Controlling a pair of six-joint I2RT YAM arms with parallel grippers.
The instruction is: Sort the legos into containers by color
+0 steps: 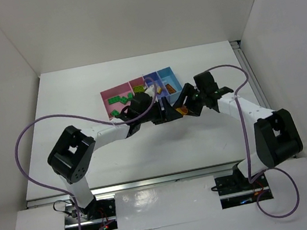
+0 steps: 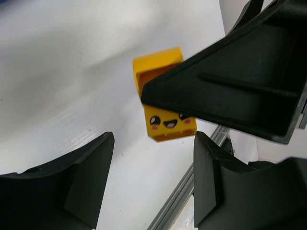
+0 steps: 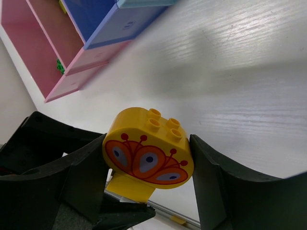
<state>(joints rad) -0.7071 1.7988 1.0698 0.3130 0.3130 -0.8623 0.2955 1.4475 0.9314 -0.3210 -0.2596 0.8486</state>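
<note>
My right gripper (image 3: 147,143) is shut on an orange-yellow rounded lego (image 3: 144,143) with an orange flower print, held above the table; a second yellow piece (image 3: 127,187) sits under it. In the top view this gripper (image 1: 184,108) is just in front of the bins. My left gripper (image 2: 153,160) is open and empty, right by a yellow smiley-face lego (image 2: 165,122) that is partly hidden by the other arm's finger. The left gripper (image 1: 162,115) is close beside the right one. The four joined bins (image 1: 105,99) hold dark green legos (image 1: 119,103) in the wide pink one.
The narrow pink bin (image 1: 135,83) holds lime-green legos, and the light blue bin (image 1: 171,73) holds orange-yellow ones (image 1: 169,87). The bins also show in the right wrist view (image 3: 110,24). A metal rail (image 2: 182,199) runs along the table's edge.
</note>
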